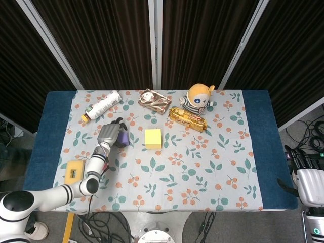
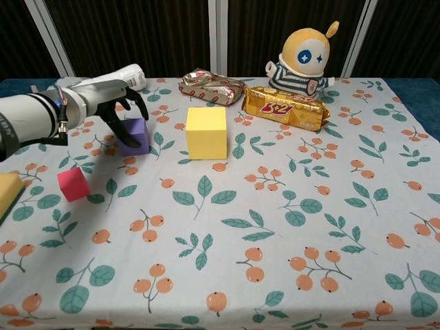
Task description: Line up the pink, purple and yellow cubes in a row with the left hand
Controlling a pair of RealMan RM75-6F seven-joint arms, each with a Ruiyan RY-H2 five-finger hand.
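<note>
The small purple foam cube (image 2: pixel 133 135) sits on the surface (image 2: pixel 289 227), a floral cloth printed with oranges and leaves, well to the left of the larger yellow foam cube (image 2: pixel 206 132); the small pink foam cube (image 2: pixel 73 184) lies nearer the front edge, below and left of the purple one, apart from both. The left hand (image 2: pixel 110 96) reaches in from the left on a white and grey forearm, palm down over the purple cube, dark fingers (image 2: pixel 126 135) curled down around its left and top faces, holding it. The right hand (image 1: pixel 310 182) rests off the surface at the far right edge of the head view; whether its fingers are spread or curled I cannot tell. Behind the yellow cube lies a gold snack packet (image 2: pixel 285 107) with red lettering reading "3+2".
</note>
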